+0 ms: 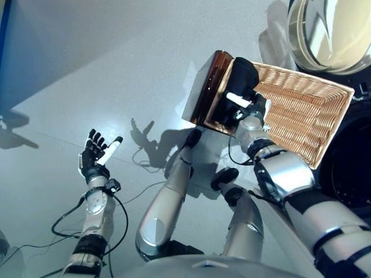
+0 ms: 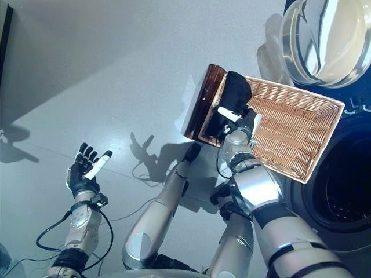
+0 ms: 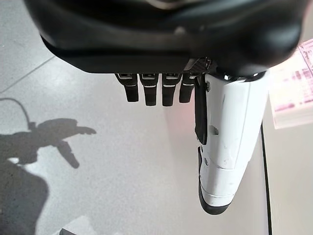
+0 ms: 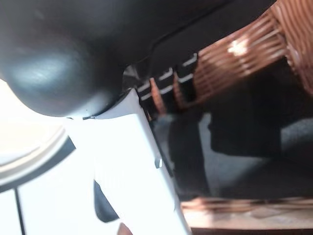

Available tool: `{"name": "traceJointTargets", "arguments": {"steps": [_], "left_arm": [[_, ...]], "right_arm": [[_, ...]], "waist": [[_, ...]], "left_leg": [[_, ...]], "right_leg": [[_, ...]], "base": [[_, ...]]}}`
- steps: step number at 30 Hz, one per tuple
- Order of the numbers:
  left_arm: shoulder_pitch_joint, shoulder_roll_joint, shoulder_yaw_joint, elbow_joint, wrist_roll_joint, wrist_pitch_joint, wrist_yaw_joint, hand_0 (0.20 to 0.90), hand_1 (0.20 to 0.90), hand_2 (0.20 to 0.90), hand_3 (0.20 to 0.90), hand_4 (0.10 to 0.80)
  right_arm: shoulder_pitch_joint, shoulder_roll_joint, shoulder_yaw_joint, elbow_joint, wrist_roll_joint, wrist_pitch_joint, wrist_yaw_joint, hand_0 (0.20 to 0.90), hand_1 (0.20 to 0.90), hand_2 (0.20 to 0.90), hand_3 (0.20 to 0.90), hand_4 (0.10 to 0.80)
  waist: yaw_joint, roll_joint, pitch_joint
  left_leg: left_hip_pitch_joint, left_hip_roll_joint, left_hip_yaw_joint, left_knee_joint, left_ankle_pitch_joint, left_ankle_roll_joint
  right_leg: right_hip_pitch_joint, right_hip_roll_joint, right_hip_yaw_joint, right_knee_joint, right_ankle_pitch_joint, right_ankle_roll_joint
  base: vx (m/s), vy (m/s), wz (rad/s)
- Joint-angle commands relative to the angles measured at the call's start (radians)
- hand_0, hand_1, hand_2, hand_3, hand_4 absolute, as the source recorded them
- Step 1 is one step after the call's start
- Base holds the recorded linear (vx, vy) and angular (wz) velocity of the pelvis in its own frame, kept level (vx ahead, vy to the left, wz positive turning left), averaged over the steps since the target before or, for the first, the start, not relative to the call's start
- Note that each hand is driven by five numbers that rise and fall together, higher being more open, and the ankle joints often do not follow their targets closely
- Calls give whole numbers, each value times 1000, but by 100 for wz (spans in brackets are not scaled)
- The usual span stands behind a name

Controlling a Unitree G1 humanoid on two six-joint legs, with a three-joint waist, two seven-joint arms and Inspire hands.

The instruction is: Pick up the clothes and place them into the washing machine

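Observation:
A shallow wicker basket [image 1: 307, 110] with a dark brown end panel rests beside the washing machine [image 2: 342, 197]. A dark garment [image 4: 244, 127] lies in the basket's corner nearest the end panel. My right hand [image 1: 249, 110] is over that corner, on the garment, with its white thumb sticking out sideways. The rest of the basket's bottom is bare wicker. My left hand [image 1: 93, 159] is open and empty, held over the floor at the far left; it also shows in the left wrist view [image 3: 161, 93].
The machine's round door [image 1: 330, 29] stands open above the basket, and the dark drum opening [image 1: 353, 168] is to the right of it. Grey floor [image 1: 116, 69] stretches to the left of the basket.

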Motion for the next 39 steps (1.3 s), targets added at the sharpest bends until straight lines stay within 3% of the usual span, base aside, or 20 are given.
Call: {"name": "traceJointTargets", "arguments": {"steps": [1,14,15,16,17,18,39], "left_arm": [[39,67,46,-21,5,-88,11,900,900,900,900,800],[29,75,52,-41,17,-85,16,900,900,900,900,800],[28,74,52,-41,17,-85,18,900,900,900,900,800],[27,76,53,-39,17,-86,19,900,900,900,900,800],[26,76,53,-38,17,-86,19,900,900,900,900,800],[25,75,52,-37,17,-85,20,900,900,900,900,800],[64,72,24,-16,11,-86,5,900,900,900,900,800]], "right_arm": [[-29,-32,19,-30,-32,-42,-16,900,900,900,900,800],[-52,-56,17,-28,-30,-33,-19,900,900,900,900,800],[-54,-57,16,-28,-33,-33,-21,801,801,801,801,729],[-56,-57,15,-28,-33,-33,-24,521,521,521,521,529],[-56,-57,14,-28,-34,-33,-25,389,389,389,389,435],[-55,-57,13,-26,-37,-32,-26,200,200,200,200,300],[-32,-129,-7,-27,-77,-13,-54,200,200,200,200,300]], "waist": [[19,32,12],[47,42,20],[49,45,20],[50,46,20],[50,45,20],[51,47,20],[7,78,16]], "left_leg": [[-22,-57,52,40,-124,4],[-52,-72,35,49,-123,5],[-54,-73,35,49,-123,5],[-57,-73,34,51,-123,4],[-58,-73,34,52,-123,4],[-58,-72,34,52,-123,5],[-32,-62,75,66,-125,12]], "right_leg": [[98,28,2,-100,13,18],[86,18,-20,-90,5,24],[84,18,-21,-87,4,25],[83,17,-20,-85,2,25],[82,17,-20,-85,2,25],[80,16,-19,-83,0,25],[81,8,27,-58,0,18]], "base": [[0,0,0],[10,-2,3],[20,10,13],[13,7,12],[13,8,9],[14,24,7],[-10,7,0]]}}
